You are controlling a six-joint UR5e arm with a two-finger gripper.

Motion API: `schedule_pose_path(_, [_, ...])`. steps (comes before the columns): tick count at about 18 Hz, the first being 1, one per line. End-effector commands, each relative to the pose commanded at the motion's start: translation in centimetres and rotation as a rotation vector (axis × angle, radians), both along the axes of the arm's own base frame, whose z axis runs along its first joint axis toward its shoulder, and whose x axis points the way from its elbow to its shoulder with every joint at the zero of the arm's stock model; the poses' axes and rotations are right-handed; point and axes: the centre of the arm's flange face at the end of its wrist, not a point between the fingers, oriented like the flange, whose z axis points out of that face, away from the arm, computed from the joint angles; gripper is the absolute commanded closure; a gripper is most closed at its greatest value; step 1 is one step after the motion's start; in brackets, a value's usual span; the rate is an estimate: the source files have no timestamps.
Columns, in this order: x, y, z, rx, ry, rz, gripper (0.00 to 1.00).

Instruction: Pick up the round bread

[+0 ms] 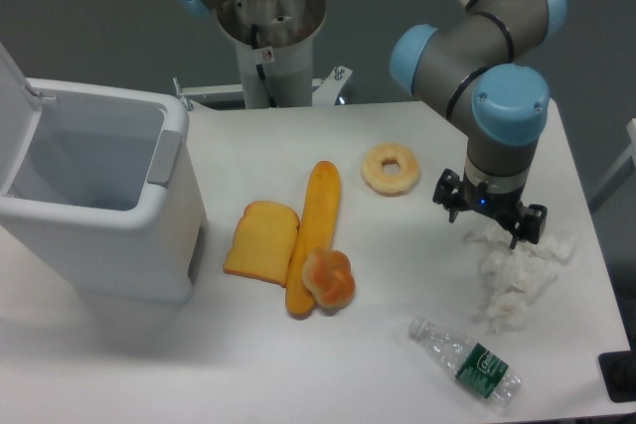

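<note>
The round bread (329,278) is a small golden-orange bun with pale patches. It lies on the white table (397,364) near the front middle, touching the lower right end of the long baguette (314,230). My gripper (489,217) hangs to the right, well apart from the bun, just above the top of a crumpled white tissue (515,275). Its two dark fingers stand spread apart and hold nothing.
A toast slice (261,242) lies left of the baguette. A pale ring donut (391,168) lies between the baguette and the gripper. A plastic bottle (467,359) lies at the front right. A large white open bin (94,196) stands at the left. The robot base (268,27) is at the back.
</note>
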Motion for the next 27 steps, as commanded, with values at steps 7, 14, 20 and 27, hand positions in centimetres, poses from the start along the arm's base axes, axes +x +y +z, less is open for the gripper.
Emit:
schedule_pose_path(7, [1.5, 0.1, -2.3, -0.016, -0.042, 0.003, 0.00])
schedule_pose_path(14, [7.0, 4.4, -4.1, -0.022, -0.084, -0.066, 0.00])
schedule_pose_path(20, [12.6, 8.1, -6.0, -0.014, -0.137, -0.048, 0.00])
schedule_pose_path(27, [17.5, 10.9, -8.4, -0.041, -0.171, -0.042, 0.00])
